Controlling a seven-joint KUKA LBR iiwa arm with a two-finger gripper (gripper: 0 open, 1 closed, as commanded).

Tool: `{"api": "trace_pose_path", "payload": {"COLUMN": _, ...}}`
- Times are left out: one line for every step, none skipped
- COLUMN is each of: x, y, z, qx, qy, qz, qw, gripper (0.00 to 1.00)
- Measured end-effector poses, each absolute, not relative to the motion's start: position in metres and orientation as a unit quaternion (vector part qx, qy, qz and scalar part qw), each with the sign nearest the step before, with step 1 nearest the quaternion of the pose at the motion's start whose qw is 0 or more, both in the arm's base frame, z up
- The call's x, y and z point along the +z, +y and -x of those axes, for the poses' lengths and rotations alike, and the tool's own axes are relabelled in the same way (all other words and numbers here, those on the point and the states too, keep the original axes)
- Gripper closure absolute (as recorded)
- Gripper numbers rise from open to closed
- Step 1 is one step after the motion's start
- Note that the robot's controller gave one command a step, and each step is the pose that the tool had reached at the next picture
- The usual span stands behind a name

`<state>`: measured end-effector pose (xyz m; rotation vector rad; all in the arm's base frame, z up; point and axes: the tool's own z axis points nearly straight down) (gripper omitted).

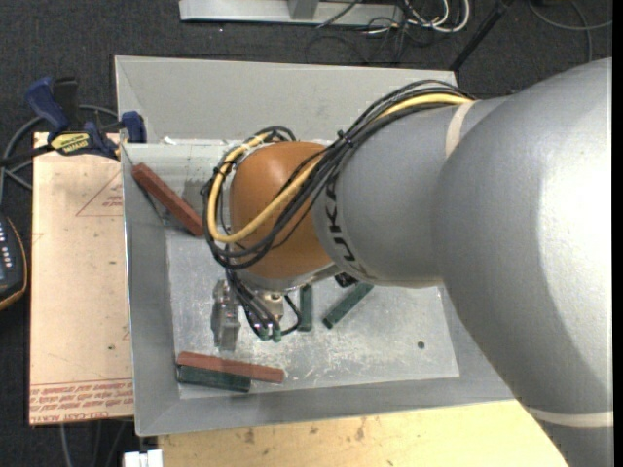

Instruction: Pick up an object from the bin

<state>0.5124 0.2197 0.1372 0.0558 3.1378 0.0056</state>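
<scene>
The pincer [228,321] is seen low over the floor of the grey bin [146,290], near a red-brown bar [232,366] laid on a dark green bar [212,381] by the lower wall; nothing is lifted yet, and whether the pincer is spread or pressed together cannot be told.

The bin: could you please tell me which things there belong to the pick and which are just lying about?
In the job: tool; grey metal bin; long red-brown flat bar nearest the tool, at the front.
Lying about: dark green bar alongside it; slanting red-brown bar by the left wall; two dark green bars right of the tool.
</scene>
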Motion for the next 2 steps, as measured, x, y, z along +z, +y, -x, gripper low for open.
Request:
{"api": "trace_pose_path", "payload": {"x": 0.137, "y": 0.218, "z": -0.512, "qx": 0.001, "qy": 1.0, "qz": -0.019, "qw": 0.001, "gripper": 0.0}}
{"api": "trace_pose_path", "payload": {"x": 0.068, "y": 0.205, "z": -0.49, "qx": 0.0, "qy": 1.0, "qz": 0.027, "qw": -0.002, "gripper": 0.0}}
